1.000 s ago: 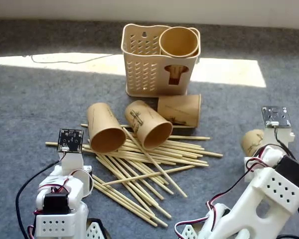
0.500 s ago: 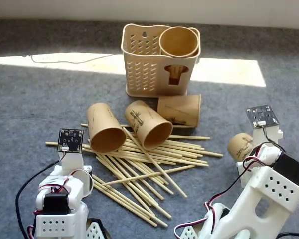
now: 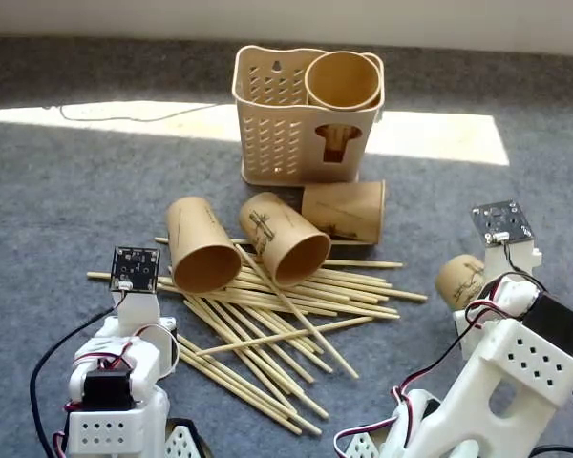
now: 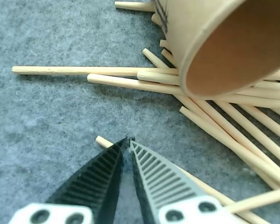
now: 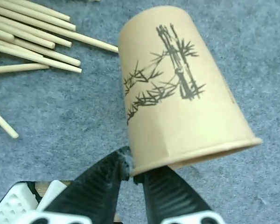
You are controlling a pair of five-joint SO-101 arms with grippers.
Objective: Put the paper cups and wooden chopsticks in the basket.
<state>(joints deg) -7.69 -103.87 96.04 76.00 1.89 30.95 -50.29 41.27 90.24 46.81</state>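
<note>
Held cup: bamboo-print paper cup (image 5: 177, 93), right of the pile, rim pinched by the right gripper (image 5: 132, 170).
Loose cups (image 3: 285, 239): three on their sides, two lying on the wooden chopsticks (image 3: 296, 310).
Basket (image 3: 267, 124): behind the pile, one cup (image 3: 344, 79) standing inside.
Left gripper (image 4: 129, 142): tips pressed together, holding nothing, over a chopstick end on the grey carpet (image 3: 57, 210).

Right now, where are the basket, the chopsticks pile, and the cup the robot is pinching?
basket (image 3: 277, 134): high view, on its holed front wall.
chopsticks (image 3: 344, 291): high view, middle of the loose pile.
pinched cup (image 5: 177, 93): right wrist view, on its side with the bamboo drawing.
</note>
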